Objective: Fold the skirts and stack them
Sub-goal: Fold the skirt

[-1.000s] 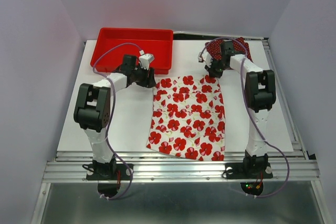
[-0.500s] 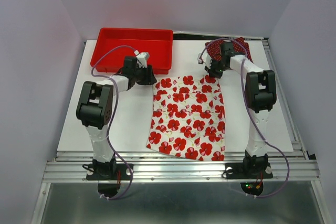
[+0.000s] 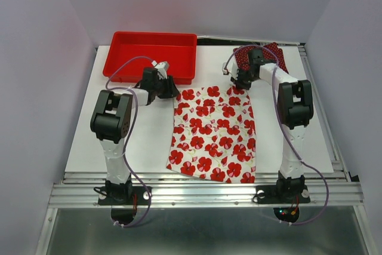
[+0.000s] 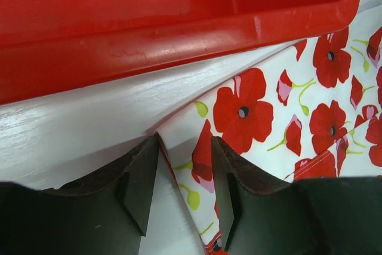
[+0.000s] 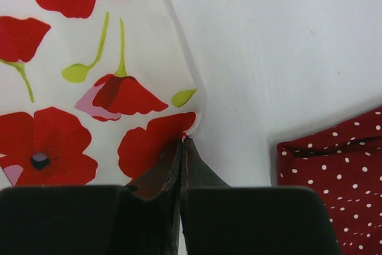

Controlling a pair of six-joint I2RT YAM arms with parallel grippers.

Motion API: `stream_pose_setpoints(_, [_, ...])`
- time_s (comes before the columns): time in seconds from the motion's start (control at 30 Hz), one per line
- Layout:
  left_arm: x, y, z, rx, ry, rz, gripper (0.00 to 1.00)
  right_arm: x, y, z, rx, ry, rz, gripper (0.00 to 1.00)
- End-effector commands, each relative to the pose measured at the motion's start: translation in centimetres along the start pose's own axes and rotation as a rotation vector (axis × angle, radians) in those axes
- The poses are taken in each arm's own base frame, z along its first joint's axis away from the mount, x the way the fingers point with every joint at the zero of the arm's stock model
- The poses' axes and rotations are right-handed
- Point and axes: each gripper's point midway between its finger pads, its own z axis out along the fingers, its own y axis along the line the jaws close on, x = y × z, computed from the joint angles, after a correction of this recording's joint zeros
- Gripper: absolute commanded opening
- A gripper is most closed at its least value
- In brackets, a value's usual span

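Skirt of white cloth with red flowers (image 3: 213,132) is lying flat on the bench (image 3: 149,141), right gripper (image 5: 181,147) clamping one far corner, left gripper (image 4: 185,159) gaping around the other; dark red polka-dot skirt (image 3: 273,53) is lying nearby.

**Red tray, white tabletop, metal rails**

A red plastic tray (image 3: 113,58) lies just ahead of the left tool (image 3: 171,89), its near wall close by. Bare white tabletop (image 3: 310,135) shows beside the right tool (image 3: 240,83). Grooved metal rails (image 3: 203,194) run well behind both.
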Motion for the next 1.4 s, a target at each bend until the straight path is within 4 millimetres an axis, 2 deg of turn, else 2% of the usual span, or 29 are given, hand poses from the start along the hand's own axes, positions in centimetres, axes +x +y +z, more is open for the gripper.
stream_pose_setpoints(0.0, [0.5,0.1,0.8,0.000,0.003,-0.033,0.51,-0.6,1.8,0.0,-0.050,0.006,-0.005,0.01])
stream_pose_setpoints(0.1, [0.6,0.3,1.1,-0.005,0.007,-0.039,0.46,-0.5,1.6,0.0,-0.046,0.013,-0.007,0.01])
stream_pose_setpoints(0.23, [0.3,0.1,0.7,-0.003,-0.003,-0.026,0.28,-0.7,1.2,-0.2,-0.032,0.015,0.022,0.01])
stream_pose_setpoints(0.27, [-0.4,-0.3,0.1,0.003,-0.025,-0.006,0.22,-1.1,0.8,-0.5,-0.023,0.012,0.020,0.01])
stream_pose_setpoints(0.33, [-1.1,-0.7,-0.6,0.008,-0.044,0.021,0.15,-1.7,0.1,-1.1,0.000,0.006,0.024,0.01])
stream_pose_setpoints(0.37, [-2.2,-1.3,-1.4,0.016,-0.072,0.043,0.04,-2.3,-0.5,-1.6,0.018,-0.004,0.021,0.01])
stream_pose_setpoints(0.4, [-2.7,-1.4,-1.8,0.011,-0.086,0.075,0.00,-2.6,-0.9,-1.8,0.030,-0.008,0.026,0.01])
stream_pose_setpoints(0.43, [-3.6,-1.9,-2.8,0.013,-0.111,0.098,0.00,-3.4,-1.8,-2.6,0.059,-0.019,0.032,0.01])
stream_pose_setpoints(0.53, [-4.8,-2.7,-4.8,0.023,-0.138,0.176,0.00,-4.6,-3.0,-4.1,0.097,-0.048,0.032,0.01])
stream_pose_setpoints(0.57, [-4.9,-3.0,-5.4,0.026,-0.140,0.198,0.00,-5.0,-3.6,-5.4,0.123,-0.056,0.026,0.01])
stream_pose_setpoints(0.67, [-5.6,-3.2,-7.3,0.013,-0.160,0.299,0.00,-6.4,-4.3,-7.5,0.162,-0.073,-0.002,0.01])
stream_pose_setpoints(0.8, [-6.6,-3.3,-8.7,0.005,-0.166,0.350,0.00,-7.0,-5.0,-9.6,0.197,-0.071,-0.020,0.01])
stream_pose_setpoints(0.87, [-7.3,-4.0,-9.4,0.038,-0.173,0.491,0.00,-7.2,-5.6,-10.6,0.221,-0.074,-0.023,0.01])
stream_pose_setpoints(0.93, [-7.5,-4.3,-9.9,0.047,-0.179,0.540,0.00,-7.7,-5.3,-11.4,0.217,-0.081,-0.024,0.01])
stream_pose_setpoints(1.03, [-7.8,-5.1,-11.4,0.063,-0.206,0.643,0.00,-9.2,-4.1,-13.2,0.182,-0.115,-0.016,0.01])
stream_pose_setpoints(1.07, [-7.4,-5.5,-12.1,0.077,-0.207,0.670,0.00,-10.0,-3.3,-14.2,0.167,-0.141,-0.020,0.01])
stream_pose_setpoints(1.13, [-6.4,-5.4,-12.7,0.089,-0.189,0.737,0.00,-10.2,-1.2,-15.0,0.115,-0.150,-0.004,0.01])
stream_pose_setpoints(1.2, [-4.5,-5.4,-13.4,0.117,-0.148,0.765,0.00,-9.8,2.3,-15.3,0.047,-0.148,0.015,0.01])
stream_pose_setpoints(1.23, [-3.9,-5.4,-13.6,0.128,-0.136,0.800,0.00,-10.1,4.1,-14.9,0.007,-0.145,0.001,0.01])
stream_pose_setpoints(1.27, [-2.6,-5.2,-13.7,0.143,-0.108,0.811,0.00,-9.8,5.7,-14.6,-0.021,-0.134,0.009,0.01])
stream_pose_setpoints(1.3, [-1.9,-5.5,-14.3,0.163,-0.096,0.824,0.00,-8.9,8.3,-14.2,-0.061,-0.119,0.023,0.01])
stream_pose_setpoints(1.33, [-1.2,-5.4,-14.6,0.175,-0.083,0.863,0.00,-9.1,10.1,-13.7,-0.091,-0.117,0.033,0.01])
stream_pose_setpoints(1.37, [1.0,-5.4,-15.0,0.212,-0.027,0.862,0.00,-8.8,11.2,-13.2,-0.102,-0.116,0.031,0.01])
